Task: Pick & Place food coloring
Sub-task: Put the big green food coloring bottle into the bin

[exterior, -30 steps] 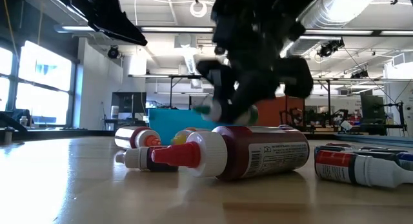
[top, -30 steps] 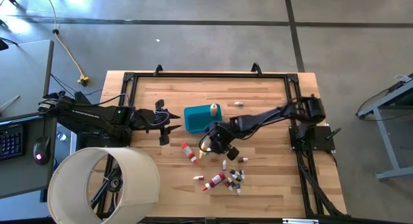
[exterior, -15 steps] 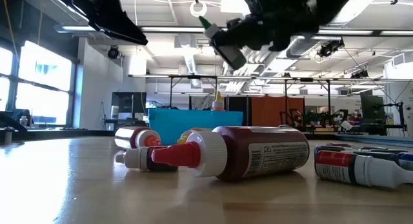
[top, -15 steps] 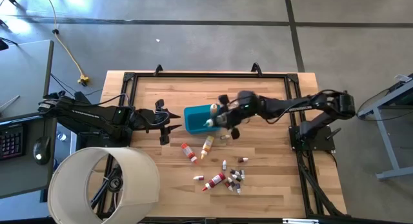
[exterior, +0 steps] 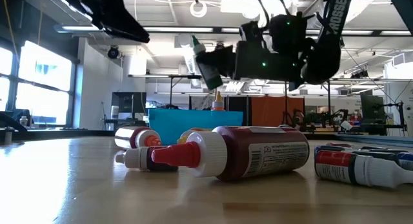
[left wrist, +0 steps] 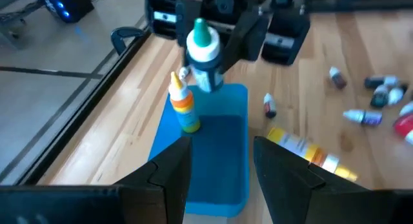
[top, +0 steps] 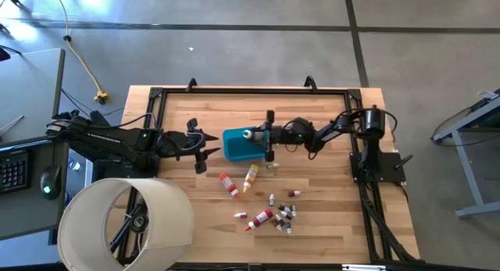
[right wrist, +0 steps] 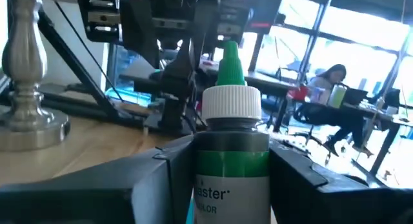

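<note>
Green bottle over the tub
Right gripper (top: pixel 262 135) pinches the green bottle (left wrist: pixel 203 51) above the blue tub's (top: pixel 234 146) three-o'clock edge; left gripper (top: pixel 205 144) waits spread at nine.

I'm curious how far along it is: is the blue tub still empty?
No, an orange bottle already stands upright inside the blue tub, while the right tool holds a green bottle above it.

We see a wooden bench (top: pixel 312 224) edged by a black frame (top: pixel 250 90), and on it a blue tub (top: pixel 234 148) near the middle. A pale lampshade (top: pixel 125 222) overlaps the bench's near left corner (its wire fitting shows inside). A yellow cable (top: pixel 82 64) trails over the grey floor, and a keyboard (top: pixel 12 171) and a mouse (top: pixel 50 181) lie on a desk at left.
</note>
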